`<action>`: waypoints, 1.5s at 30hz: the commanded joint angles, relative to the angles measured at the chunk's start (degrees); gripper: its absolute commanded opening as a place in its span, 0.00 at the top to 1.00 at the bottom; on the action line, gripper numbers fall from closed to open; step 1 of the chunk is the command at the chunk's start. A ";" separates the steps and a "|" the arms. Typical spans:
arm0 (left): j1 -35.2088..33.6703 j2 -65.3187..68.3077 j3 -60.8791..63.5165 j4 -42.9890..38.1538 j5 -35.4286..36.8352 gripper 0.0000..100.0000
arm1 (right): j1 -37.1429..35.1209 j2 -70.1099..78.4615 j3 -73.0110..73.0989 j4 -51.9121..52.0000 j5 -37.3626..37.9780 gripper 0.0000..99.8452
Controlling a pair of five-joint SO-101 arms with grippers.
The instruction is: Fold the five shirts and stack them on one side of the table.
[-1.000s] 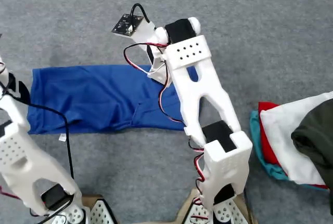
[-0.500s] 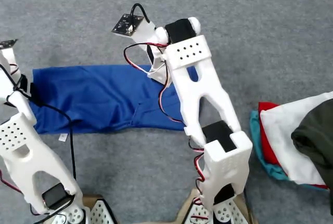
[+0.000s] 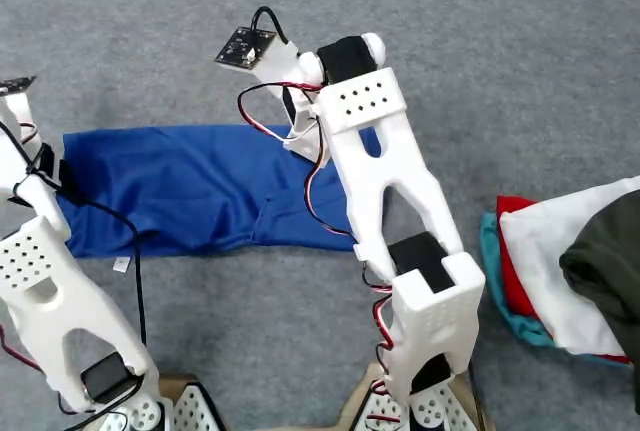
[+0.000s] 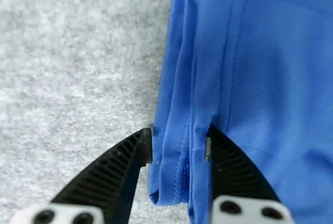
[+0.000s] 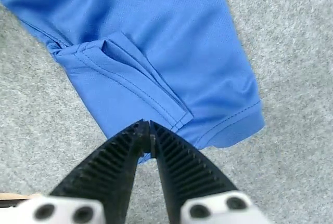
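A blue shirt (image 3: 190, 186), folded into a long band, lies flat on the grey table (image 3: 500, 71). My left gripper (image 4: 178, 145) is open at the shirt's left end (image 4: 250, 52), one finger on each side of the doubled hem. In the high view the left gripper (image 3: 52, 169) sits at that edge. My right gripper (image 5: 146, 129) is shut, its tips above the edge of the blue shirt (image 5: 156, 37) near a folded sleeve hem; no cloth is pinched. The right gripper (image 3: 298, 141) is high over the shirt's right part.
A pile of shirts (image 3: 560, 261) lies at the table's right edge: white over red and teal, with a dark one (image 3: 605, 266) on top. A small white tag (image 3: 120, 264) lies in front of the blue shirt. Both arm bases stand at the near edge.
The left arm has come down a little at the shirt's left end. The right arm and the shirts have not moved.
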 commanded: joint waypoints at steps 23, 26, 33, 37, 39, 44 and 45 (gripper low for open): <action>-0.44 5.49 -7.12 3.96 -0.26 0.98 | 0.40 -8.66 -0.84 0.70 0.53 0.99; -2.02 5.41 -11.25 4.22 -0.09 0.98 | 0.48 -9.89 1.80 0.53 0.26 0.99; -5.89 -3.82 -18.29 4.22 -0.35 0.98 | 10.77 -11.65 3.21 -6.33 0.53 0.99; -5.45 -11.56 -18.02 4.22 -0.26 0.98 | 16.48 -7.87 3.30 -9.23 0.26 0.99; -4.31 -15.08 -17.93 4.22 -0.18 0.98 | 18.51 -5.76 3.65 -12.04 0.18 0.99; 0.79 -22.99 -17.85 4.22 2.29 0.98 | 20.97 -1.10 6.29 -23.30 -0.44 0.99; 2.20 -24.48 -17.85 4.22 3.69 0.98 | 21.05 -0.48 6.90 -25.76 -1.41 0.99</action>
